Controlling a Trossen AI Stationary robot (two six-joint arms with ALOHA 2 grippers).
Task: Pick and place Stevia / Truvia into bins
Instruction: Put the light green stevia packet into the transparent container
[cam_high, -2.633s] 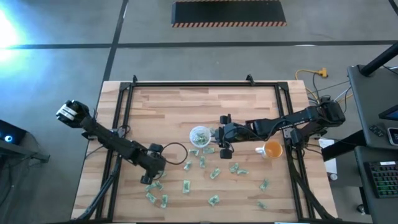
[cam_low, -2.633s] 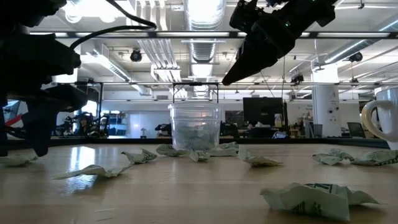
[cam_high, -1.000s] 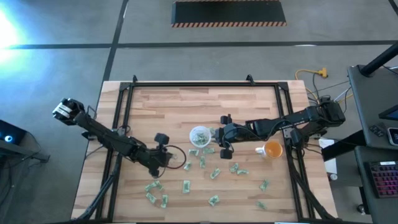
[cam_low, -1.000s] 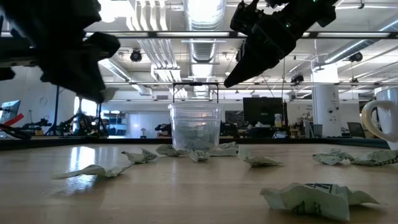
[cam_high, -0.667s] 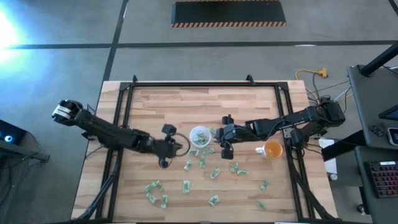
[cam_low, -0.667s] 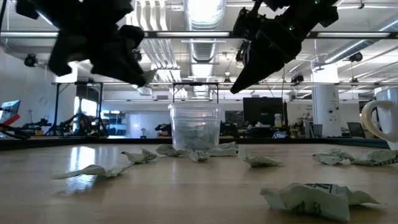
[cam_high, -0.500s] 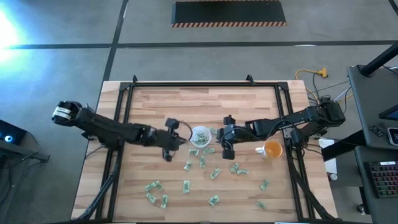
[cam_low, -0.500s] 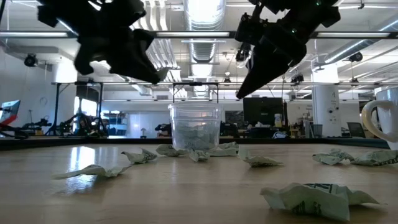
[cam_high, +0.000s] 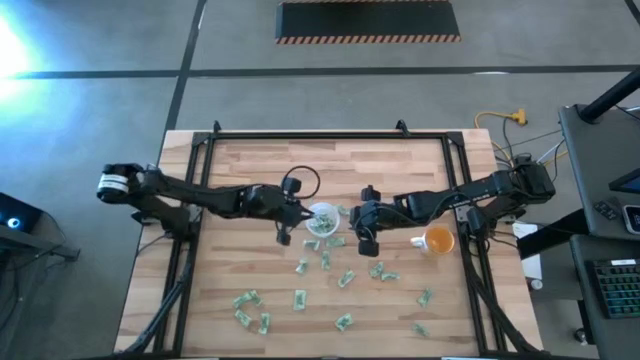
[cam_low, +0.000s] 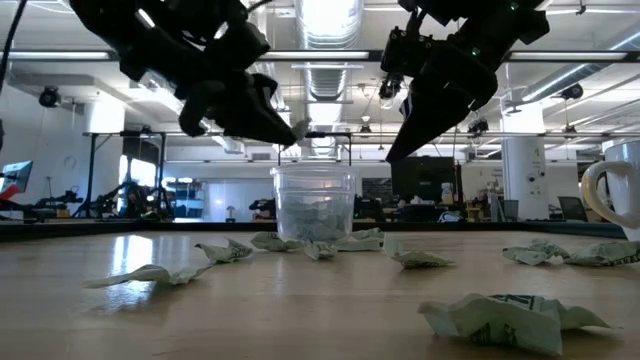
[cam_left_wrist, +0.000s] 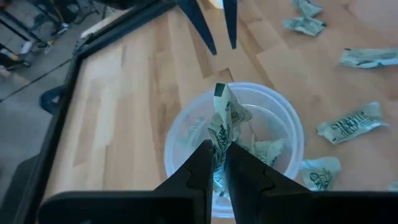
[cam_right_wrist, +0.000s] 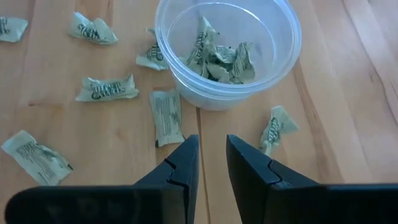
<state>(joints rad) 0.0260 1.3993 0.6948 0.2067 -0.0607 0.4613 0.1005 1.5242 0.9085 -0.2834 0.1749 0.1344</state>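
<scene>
Moved: left gripper (cam_left_wrist: 216, 163) swung from worktop (cam_high: 260, 170) packets to above cup (cam_high: 321, 218) rim.
Left jaws: clamped on packet (cam_left_wrist: 224, 121).
Right gripper (cam_right_wrist: 208, 163): beside cup, jaws slightly apart, empty.

Orange cup (cam_low: 618, 190) cut off by the low view's right edge; only handle and part of wall visible. Packet (cam_left_wrist: 222, 127) lower end hidden between left claw (cam_left_wrist: 214, 163) fingers. Packet print unreadable from overhead.
</scene>
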